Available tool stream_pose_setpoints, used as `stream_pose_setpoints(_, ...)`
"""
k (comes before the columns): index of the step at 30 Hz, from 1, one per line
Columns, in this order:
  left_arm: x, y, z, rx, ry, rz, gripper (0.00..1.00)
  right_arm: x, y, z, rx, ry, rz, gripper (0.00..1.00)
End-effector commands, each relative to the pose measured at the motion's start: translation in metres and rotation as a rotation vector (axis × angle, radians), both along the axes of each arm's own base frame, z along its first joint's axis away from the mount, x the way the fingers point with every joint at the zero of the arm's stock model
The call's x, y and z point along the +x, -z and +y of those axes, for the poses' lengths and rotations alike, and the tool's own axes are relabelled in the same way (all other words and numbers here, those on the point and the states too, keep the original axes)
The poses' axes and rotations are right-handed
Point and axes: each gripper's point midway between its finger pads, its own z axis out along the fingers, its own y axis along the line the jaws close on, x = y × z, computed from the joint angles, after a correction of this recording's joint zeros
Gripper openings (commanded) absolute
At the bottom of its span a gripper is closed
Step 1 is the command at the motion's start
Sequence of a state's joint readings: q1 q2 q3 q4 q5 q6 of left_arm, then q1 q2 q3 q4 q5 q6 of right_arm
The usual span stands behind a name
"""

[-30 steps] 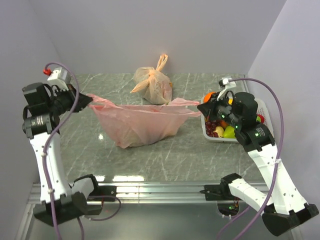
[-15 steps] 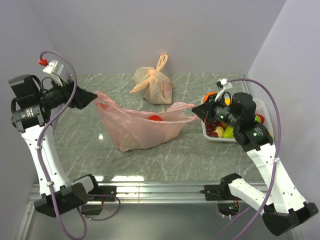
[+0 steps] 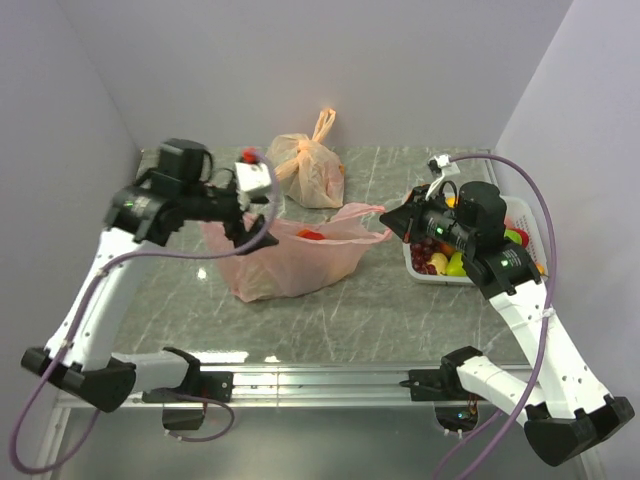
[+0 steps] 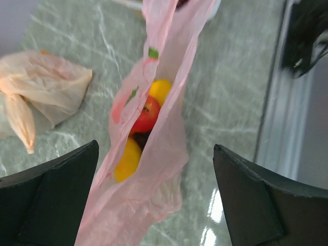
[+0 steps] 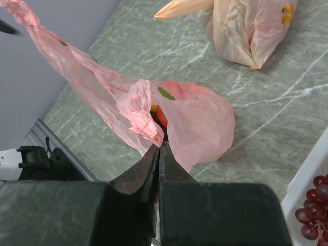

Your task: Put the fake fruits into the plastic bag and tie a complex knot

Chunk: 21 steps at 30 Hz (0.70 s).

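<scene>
Left gripper spread wide above the bag; right gripper pinching its handle.

The left gripper (image 4: 155, 154) has its jaws fully apart and grips nothing (the bag's mouth shows in the gap). The plastic bag (image 3: 290, 258) slumps mid-table (image 3: 380, 300), with red and yellow fake fruits (image 4: 147, 114) inside and a pale tied bag (image 3: 310, 170) behind. The right gripper (image 5: 159, 146) is clamped tight on the crumpled handle (image 5: 141, 110), beside a white tray (image 5: 310, 171) of grapes (image 5: 315, 212).

- Top external: high above the near edge, facing down over the whole table (image 3: 380, 300).
- Both wrist views: close, angled down, sharing the plastic bag (image 4: 161, 154).
</scene>
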<state>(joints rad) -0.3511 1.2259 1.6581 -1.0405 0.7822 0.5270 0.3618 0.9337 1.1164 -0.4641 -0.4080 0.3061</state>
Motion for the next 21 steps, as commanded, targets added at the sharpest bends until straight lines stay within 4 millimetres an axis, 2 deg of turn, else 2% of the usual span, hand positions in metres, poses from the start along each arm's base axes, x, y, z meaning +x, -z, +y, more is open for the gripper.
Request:
stream_pose_setpoints(1, 0.016, 0.042, -0.002, 0.183, -0.030, -0.091, 0.99, 0.000, -0.024, 0.001, 0.021, -0.003, -0.072, 0.00)
stream_pose_setpoints(2, 0.020, 0.044, -0.006, 0.197, -0.035, -0.128, 0.99, 0.000, -0.023, 0.001, 0.020, -0.003, -0.071, 0.00)
stream_pose_setpoints(3, 0.022, 0.041, -0.021, 0.190, -0.014, -0.195, 0.99, 0.001, -0.022, 0.001, 0.019, -0.003, -0.066, 0.00)
stream_pose_setpoints(4, 0.028, 0.054, -0.019, 0.241, -0.040, -0.214, 0.99, 0.000, -0.020, 0.000, 0.014, 0.001, -0.062, 0.00)
stream_pose_setpoints(6, 0.031, 0.060, -0.029, 0.271, -0.011, -0.255, 0.99, 0.002, -0.023, -0.003, 0.009, 0.026, -0.067, 0.00)
stream_pose_setpoints(10, 0.045, 0.078, -0.041, 0.304, 0.016, -0.228, 0.99, 0.009, -0.030, -0.019, 0.017, 0.141, -0.064, 0.00)
stream_pose_setpoints(14, 0.064, 0.098, -0.048, 0.323, -0.007, -0.228, 0.99, 0.002, -0.039, -0.012, 0.064, 0.107, -0.058, 0.00)
stream_pose_setpoints(16, 0.067, 0.116, -0.051, 0.350, 0.012, -0.210, 0.99, 0.001, -0.038, -0.011, 0.067, 0.102, -0.053, 0.00)
stream_pose_setpoints(19, 0.059, 0.134, -0.056, 0.353, 0.075, -0.172, 0.99, -0.002, -0.039, -0.011, 0.068, 0.096, -0.054, 0.00)
stream_pose_setpoints(20, 0.050, 0.137, -0.057, 0.349, 0.112, -0.144, 0.96, -0.002, -0.041, -0.012, 0.071, 0.099, -0.057, 0.00)
stream_pose_setpoints(21, 0.034, 0.137, -0.062, 0.313, 0.177, -0.115, 0.87, -0.004, -0.043, -0.012, 0.075, 0.101, -0.060, 0.00)
